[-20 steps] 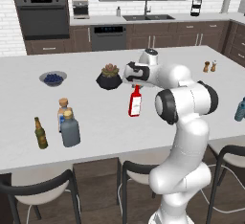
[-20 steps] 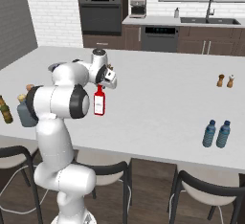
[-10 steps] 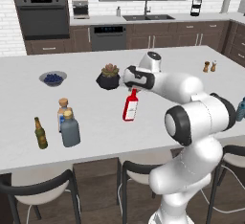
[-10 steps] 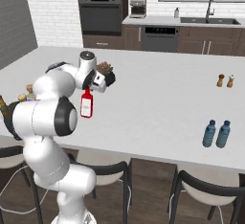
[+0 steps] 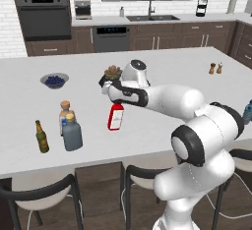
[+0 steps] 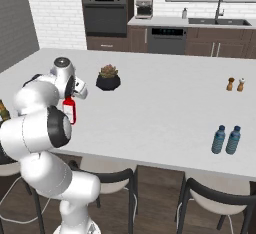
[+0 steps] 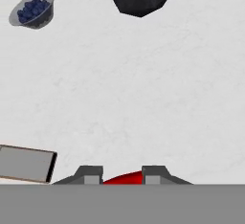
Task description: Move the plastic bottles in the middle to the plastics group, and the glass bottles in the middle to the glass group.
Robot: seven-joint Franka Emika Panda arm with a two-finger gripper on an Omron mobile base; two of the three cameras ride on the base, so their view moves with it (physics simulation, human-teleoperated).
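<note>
Beside two glass-group bottles (image 5: 41, 136) — one grey bottle (image 5: 72, 133), one end-effector-held red bottle (image 5: 116, 116).

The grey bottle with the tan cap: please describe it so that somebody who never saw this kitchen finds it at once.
Look at the long white counter, at its near left corner in the left base view, where three bottles stand together. The grey bottle is the stout dark-grey one with a tan cap, nearest the front edge. The beer bottle to its left is slim and brown, and the square bottle behind it is clear with a blue label.

Red bottle (image 5: 116, 116) seemingly right of glass group (image 5: 63, 128)
</note>
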